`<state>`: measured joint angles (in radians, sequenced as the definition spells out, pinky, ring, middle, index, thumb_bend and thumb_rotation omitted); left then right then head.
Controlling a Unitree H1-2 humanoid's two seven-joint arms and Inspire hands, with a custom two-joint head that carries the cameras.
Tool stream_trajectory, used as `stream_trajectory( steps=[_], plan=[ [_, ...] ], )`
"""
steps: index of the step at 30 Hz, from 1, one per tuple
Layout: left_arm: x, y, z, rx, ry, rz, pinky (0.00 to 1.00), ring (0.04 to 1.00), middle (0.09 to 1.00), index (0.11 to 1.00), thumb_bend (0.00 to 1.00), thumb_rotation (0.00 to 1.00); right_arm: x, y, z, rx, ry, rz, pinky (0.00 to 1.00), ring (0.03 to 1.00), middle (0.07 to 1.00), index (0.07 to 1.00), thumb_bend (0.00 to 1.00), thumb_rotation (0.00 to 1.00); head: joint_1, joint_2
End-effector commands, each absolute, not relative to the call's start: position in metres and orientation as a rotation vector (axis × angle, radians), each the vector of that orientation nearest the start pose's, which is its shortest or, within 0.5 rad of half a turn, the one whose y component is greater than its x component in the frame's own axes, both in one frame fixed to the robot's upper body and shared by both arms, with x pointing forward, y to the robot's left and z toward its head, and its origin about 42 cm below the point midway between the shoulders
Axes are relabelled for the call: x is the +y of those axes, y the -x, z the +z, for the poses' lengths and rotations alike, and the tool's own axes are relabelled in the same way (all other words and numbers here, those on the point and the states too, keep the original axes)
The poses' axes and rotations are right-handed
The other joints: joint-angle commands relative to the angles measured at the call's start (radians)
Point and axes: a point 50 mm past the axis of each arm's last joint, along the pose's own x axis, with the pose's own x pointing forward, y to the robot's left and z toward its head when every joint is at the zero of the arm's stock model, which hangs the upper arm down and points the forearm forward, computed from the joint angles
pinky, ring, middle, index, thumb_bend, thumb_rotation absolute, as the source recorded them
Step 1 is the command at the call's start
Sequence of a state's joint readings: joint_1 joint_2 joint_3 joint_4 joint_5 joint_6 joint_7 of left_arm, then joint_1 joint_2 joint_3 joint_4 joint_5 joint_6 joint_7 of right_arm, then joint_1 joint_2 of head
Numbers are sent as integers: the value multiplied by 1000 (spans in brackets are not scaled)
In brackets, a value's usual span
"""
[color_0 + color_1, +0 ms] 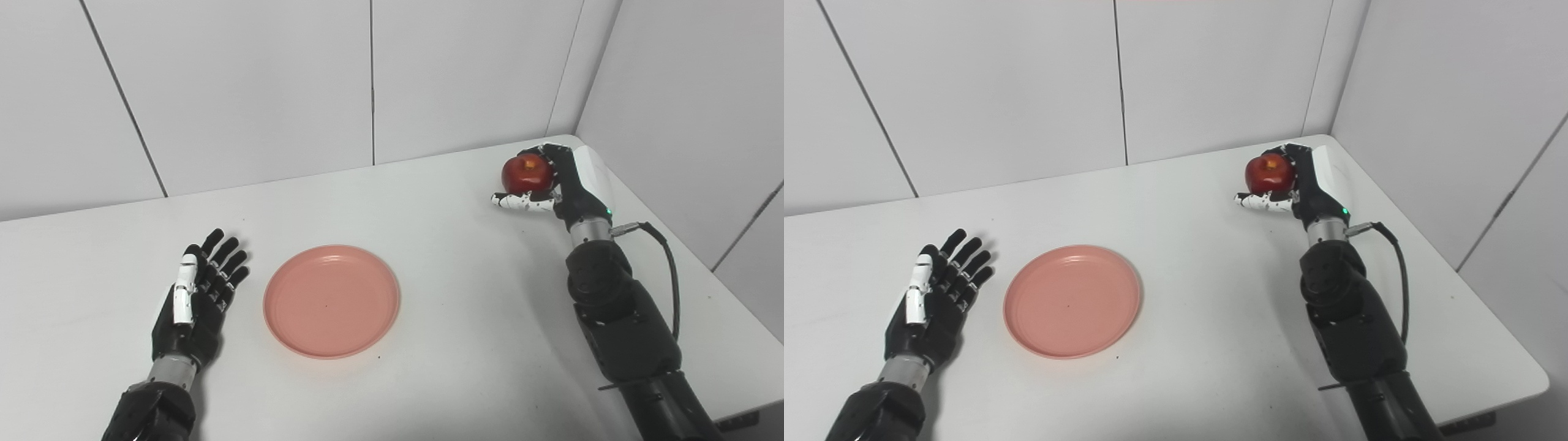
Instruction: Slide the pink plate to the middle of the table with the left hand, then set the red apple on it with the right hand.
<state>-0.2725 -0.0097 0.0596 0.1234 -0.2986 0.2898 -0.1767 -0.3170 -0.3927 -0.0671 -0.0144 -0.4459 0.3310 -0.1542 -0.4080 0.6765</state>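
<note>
The pink plate (331,301) lies flat on the white table (441,257), a little left of the middle. My left hand (199,294) rests on the table just left of the plate, open, fingers spread and apart from the rim. Near the table's far right corner my right hand (560,184) is shut on the red apple (525,173), fingers curled behind it and the thumb under it. The apple looks slightly lifted off the table.
White wall panels close off the back and right side. The table's right edge (1476,294) runs close beside my right arm. A black cable (670,269) loops from the right wrist.
</note>
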Motion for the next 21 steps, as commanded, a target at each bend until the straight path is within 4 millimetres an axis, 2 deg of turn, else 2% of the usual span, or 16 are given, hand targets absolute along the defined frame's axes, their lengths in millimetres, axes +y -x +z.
stream_trajectory(
  steps=[1, 7, 16, 21],
  plan=[
    [182, -365, 120, 191, 317, -245, 922, 904, 912, 899, 383, 1000, -343, -379, 255, -189, 785, -401, 415, 474, 511, 530, 563, 60, 10, -2],
    [177, -364, 120, 186, 309, -246, 910, 897, 909, 895, 381, 1000, -325, -379, 273, -257, 784, -348, 420, 479, 518, 534, 559, 61, 32, -5],
    [169, -362, 120, 186, 294, -241, 895, 887, 898, 885, 400, 1000, -289, -385, 286, -322, 769, -282, 415, 474, 513, 527, 588, 48, 67, -10],
    [162, -361, 120, 180, 293, -235, 890, 887, 898, 881, 398, 1000, -258, -389, 289, -353, 756, -214, 418, 471, 509, 519, 588, 63, 109, -12]
  ],
)
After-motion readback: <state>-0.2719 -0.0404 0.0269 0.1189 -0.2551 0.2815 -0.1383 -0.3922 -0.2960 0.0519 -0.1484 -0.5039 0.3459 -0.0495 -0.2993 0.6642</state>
